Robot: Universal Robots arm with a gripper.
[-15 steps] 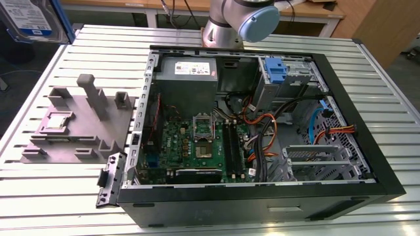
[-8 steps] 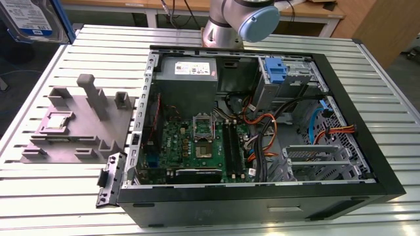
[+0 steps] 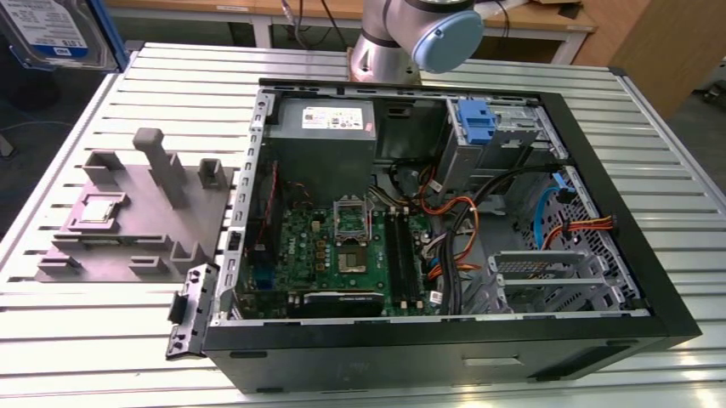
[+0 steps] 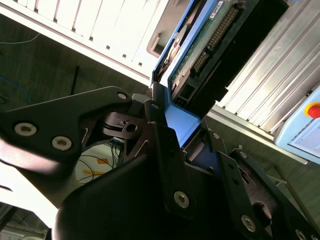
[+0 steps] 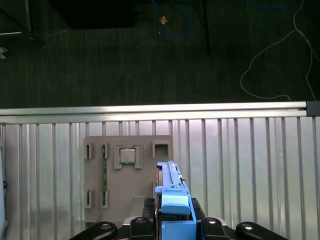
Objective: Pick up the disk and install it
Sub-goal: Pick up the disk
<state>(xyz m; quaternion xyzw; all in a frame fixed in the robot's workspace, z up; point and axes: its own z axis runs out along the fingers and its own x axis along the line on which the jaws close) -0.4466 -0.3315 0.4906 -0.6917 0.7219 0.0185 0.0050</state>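
The disk (image 3: 54, 32) hangs in the air at the exterior view's upper left, beyond the table's corner, showing its white-and-blue label and blue frame. In the second wrist view the disk (image 4: 210, 45) shows its green circuit board, and my gripper (image 4: 185, 130) is shut on its blue frame. In the first wrist view the disk (image 5: 172, 197) appears edge-on, clamped between the black fingers (image 5: 142, 222) of my gripper (image 5: 172, 222). It hovers above the slatted table, near the grey fixture plate (image 5: 125, 175).
An open computer case (image 3: 664, 314) lies on the slatted metal table (image 3: 102, 331), with a motherboard (image 3: 340, 246), power supply (image 3: 323, 119), blue latch piece (image 3: 477, 119) and an empty metal drive cage (image 3: 545, 272). The grey fixture plate (image 3: 131, 212) holds a chip (image 3: 100, 208).
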